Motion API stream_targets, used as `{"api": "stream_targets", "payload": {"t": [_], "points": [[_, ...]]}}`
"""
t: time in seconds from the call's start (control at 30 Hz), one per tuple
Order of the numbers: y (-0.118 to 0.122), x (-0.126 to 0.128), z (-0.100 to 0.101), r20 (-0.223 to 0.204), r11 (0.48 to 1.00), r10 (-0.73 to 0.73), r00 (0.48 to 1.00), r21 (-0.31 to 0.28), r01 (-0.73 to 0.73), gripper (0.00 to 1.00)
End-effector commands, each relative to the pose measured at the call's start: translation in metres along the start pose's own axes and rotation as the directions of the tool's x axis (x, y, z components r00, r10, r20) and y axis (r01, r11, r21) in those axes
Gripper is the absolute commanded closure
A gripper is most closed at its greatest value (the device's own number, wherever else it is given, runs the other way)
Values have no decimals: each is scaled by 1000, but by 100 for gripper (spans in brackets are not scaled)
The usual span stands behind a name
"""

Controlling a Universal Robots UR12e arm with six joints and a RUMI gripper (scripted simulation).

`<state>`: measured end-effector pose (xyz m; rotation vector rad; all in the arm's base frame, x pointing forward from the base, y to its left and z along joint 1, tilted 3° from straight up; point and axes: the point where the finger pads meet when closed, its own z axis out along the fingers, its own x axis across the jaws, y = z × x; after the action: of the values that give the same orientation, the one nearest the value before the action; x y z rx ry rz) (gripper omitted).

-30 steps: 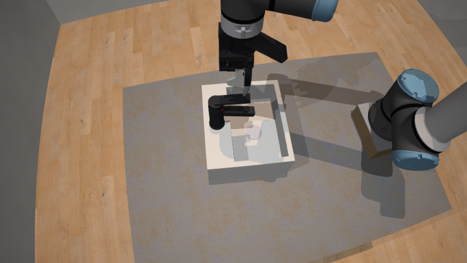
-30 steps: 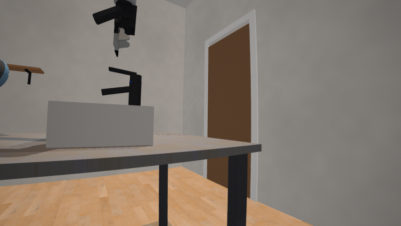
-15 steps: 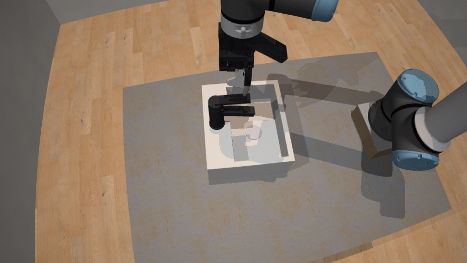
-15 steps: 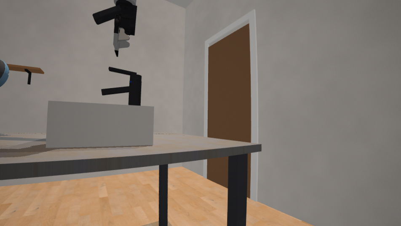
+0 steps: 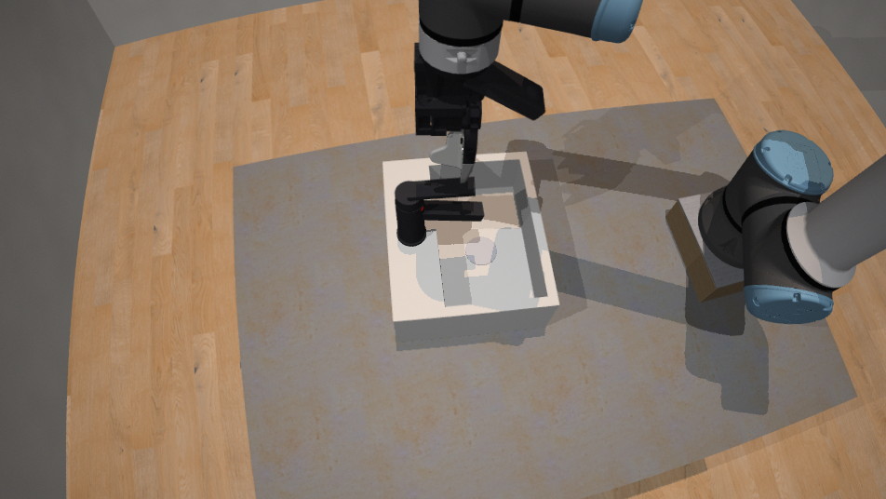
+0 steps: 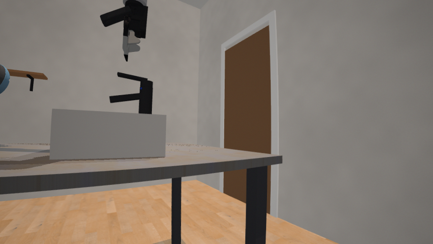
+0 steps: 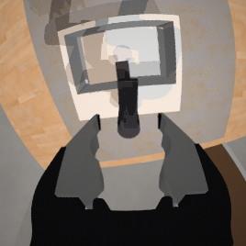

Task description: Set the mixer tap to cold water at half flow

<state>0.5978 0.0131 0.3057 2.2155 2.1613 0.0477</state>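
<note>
A black mixer tap (image 5: pixel 410 218) (image 6: pixel 145 99) (image 7: pixel 128 103) stands at the back rim of a white basin (image 5: pixel 409 309) (image 6: pixel 106 133) (image 7: pixel 89 107). Its lever (image 5: pixel 443 185) (image 6: pixel 132 77) points out over the spout (image 5: pixel 455 210) (image 6: pixel 124 98) and is tilted a little upward. A red dot (image 5: pixel 422 209) shows on one side of the body, and a blue dot (image 6: pixel 141 88) on the other. My gripper (image 5: pixel 460 167) (image 6: pixel 126 57) (image 7: pixel 128 114) hangs above the lever's free end, clear of it, with its fingers apart and nothing between them.
The basin sits on a grey table (image 5: pixel 347 402) (image 6: pixel 212 157). The arm's base (image 5: pixel 787 229) stands on a block at the table's right side. A brown door (image 6: pixel 246 115) and a wall shelf (image 6: pixel 27 74) are in the room behind.
</note>
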Motion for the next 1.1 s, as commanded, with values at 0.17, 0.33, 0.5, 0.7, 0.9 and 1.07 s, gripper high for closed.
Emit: {"api": "stream_targets", "payload": {"t": [0.17, 0.33, 0.5, 0.7, 0.9, 1.07], "points": [[-1, 1, 11, -2, 1000, -2, 1000, 3, 2, 59], [-1, 1, 19, -2, 1000, -2, 1000, 3, 2, 59], [-1, 1, 27, -2, 1000, -2, 1000, 3, 2, 59], [-1, 1, 33, -2, 1000, -2, 1000, 3, 2, 59], [-1, 1, 42, -2, 1000, -2, 1000, 3, 2, 59], [-1, 1, 47, -2, 1000, -2, 1000, 3, 2, 59]]}}
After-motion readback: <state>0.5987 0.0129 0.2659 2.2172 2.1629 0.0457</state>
